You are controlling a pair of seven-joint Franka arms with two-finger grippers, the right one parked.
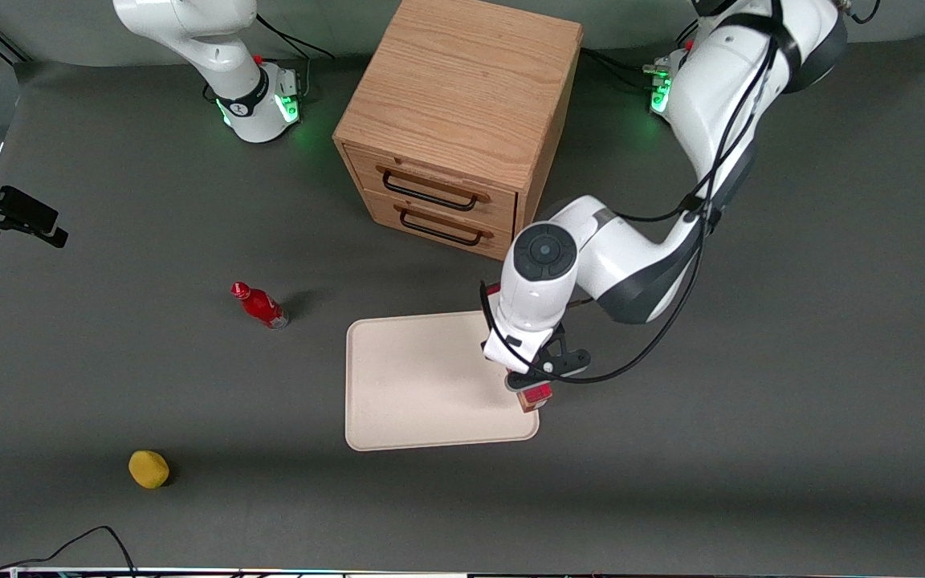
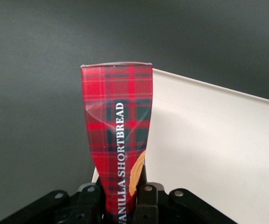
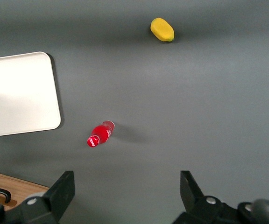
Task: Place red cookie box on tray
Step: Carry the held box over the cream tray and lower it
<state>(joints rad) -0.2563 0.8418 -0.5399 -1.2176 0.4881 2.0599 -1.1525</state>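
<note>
jaws (image 2: 125, 198) clamp red cookie box (image 2: 118, 140) above tray (image 1: 422, 385) edge.

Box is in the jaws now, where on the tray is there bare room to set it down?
The gripper, shut on the red cookie box, hangs over the tray edge toward the working arm's end. All the tray surface in view is bare, from that edge across to the side nearest the red bottle. It is tightest toward the wooden drawer cabinet, where the arm crowds that corner.

Gripper (image 2: 123, 198) clamped on red cookie box (image 2: 118, 140), tartan carton running toward twelve o'clock from the fingers (image 2: 146, 196), "VANILLA SHORTBREAD" lettered along it. Tray (image 2: 209, 149) beneath, spreading toward three o'clock of the box; grey table (image 2: 31, 93) around.
</note>
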